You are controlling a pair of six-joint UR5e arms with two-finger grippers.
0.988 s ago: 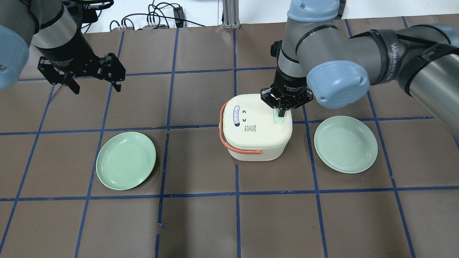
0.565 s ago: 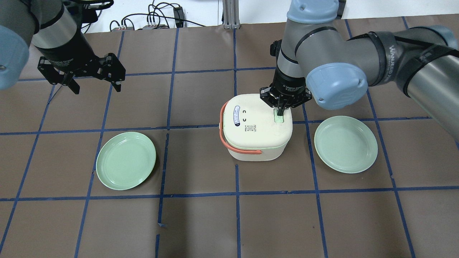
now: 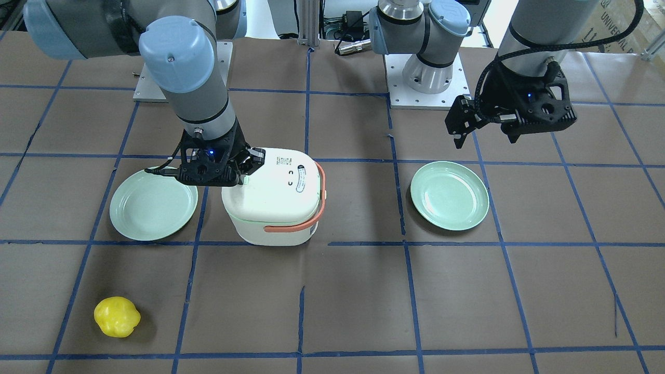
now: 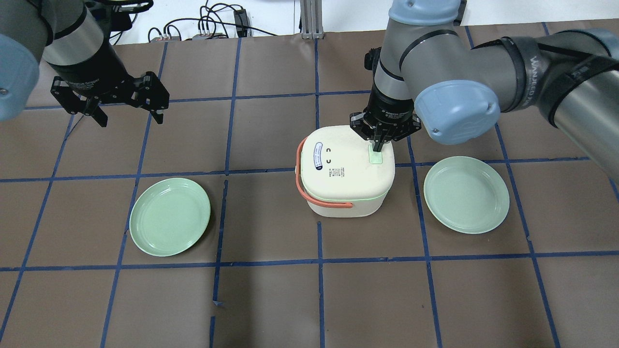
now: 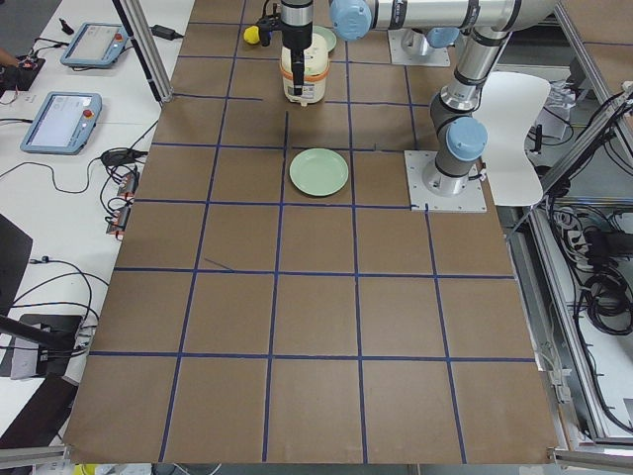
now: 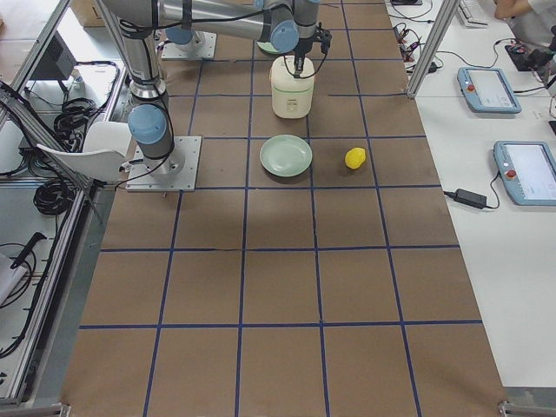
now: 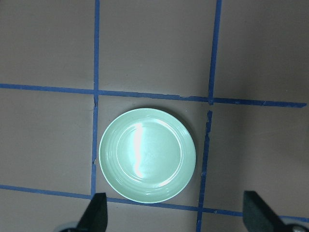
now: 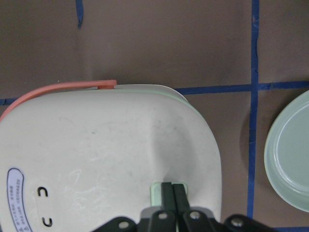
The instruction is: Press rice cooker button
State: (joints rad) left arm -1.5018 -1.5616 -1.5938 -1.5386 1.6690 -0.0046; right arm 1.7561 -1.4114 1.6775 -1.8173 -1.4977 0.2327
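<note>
"Overhead exterior view: what is the rice cooker (image 4: 344,174) like?"

"It is a squarish cream tub with rounded corners and a smooth, matte lid. It stands just to the 3 o'clock side of the table's middle. A coral handle (image 4: 302,186) curves round the lid from 9 to 6 o'clock. The button (image 4: 375,158) is a small pale-green rectangle at the lid's 2 o'clock corner."

"And the arms?"

"The right arm bends in from 3 o'clock with its wrist pointing straight down. The right gripper (image 4: 377,145) has its two black fingers pressed together, and their tips are at the button's far edge. I cannot tell whether they press it. The left gripper (image 4: 130,117) hangs at the cooker's 10 o'clock, well apart from it. Its fingers are spread wide and hold nothing."

"What else is there?"

"There are two glossy round mint plates. The right plate (image 4: 466,194) is at the cooker's 3 o'clock and the left plate (image 4: 169,216) at its 8 o'clock. In the front-facing view a lumpy yellow object (image 3: 117,317) lies at the cooker's 7 o'clock. The table (image 4: 271,299) is covered in dull brown sheet, gridded with blue tape. Black cables lie beyond its 12 o'clock edge."
</note>
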